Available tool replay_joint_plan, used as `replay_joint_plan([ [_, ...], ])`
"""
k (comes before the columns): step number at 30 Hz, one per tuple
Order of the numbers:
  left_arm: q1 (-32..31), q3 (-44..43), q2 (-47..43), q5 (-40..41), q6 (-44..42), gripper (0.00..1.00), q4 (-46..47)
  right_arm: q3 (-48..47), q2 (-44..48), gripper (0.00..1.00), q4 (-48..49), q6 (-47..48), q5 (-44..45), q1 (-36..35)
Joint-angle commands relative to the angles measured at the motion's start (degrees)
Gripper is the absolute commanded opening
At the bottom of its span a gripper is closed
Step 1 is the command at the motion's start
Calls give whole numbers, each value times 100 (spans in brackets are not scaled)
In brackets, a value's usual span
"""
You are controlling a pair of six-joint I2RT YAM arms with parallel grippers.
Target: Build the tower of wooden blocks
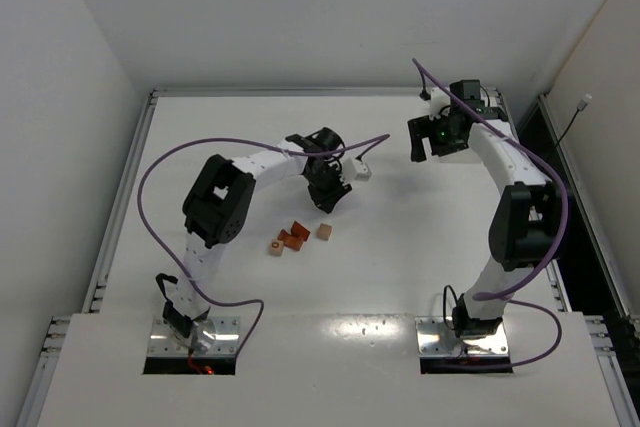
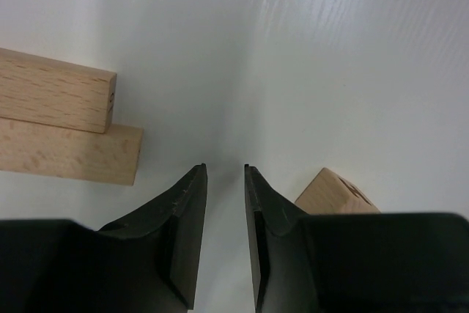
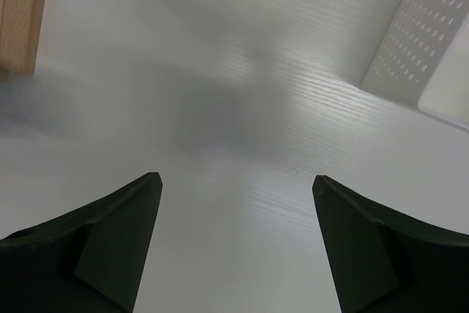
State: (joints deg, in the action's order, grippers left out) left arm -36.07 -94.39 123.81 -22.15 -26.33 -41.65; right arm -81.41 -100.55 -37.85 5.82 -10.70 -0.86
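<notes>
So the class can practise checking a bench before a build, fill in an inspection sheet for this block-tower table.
Surface: white table, no marks or spills seen.
Job's things: three reddish-orange blocks and two pale blocks lie loose by the left arm. Two pale bars touch along their length; whether they are stacked or side by side cannot be told.
Clutter: corner of a white perforated tray.
Grippers: left gripper, fingers a narrow gap apart, empty; right gripper, fingers wide apart, empty.
Cables: purple cables loop from both arms, not touching the loose blocks.
Surroundings: plain white walls.
</notes>
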Motion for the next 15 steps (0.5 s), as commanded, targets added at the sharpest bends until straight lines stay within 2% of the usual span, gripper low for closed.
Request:
replay_joint_plan([
  [1, -66, -238, 100, -70, -145, 24, 157, -51, 255, 82, 5, 15, -46, 34],
  [15, -66, -414, 267, 159, -197, 31, 262, -156, 150, 82, 5, -38, -99, 34],
])
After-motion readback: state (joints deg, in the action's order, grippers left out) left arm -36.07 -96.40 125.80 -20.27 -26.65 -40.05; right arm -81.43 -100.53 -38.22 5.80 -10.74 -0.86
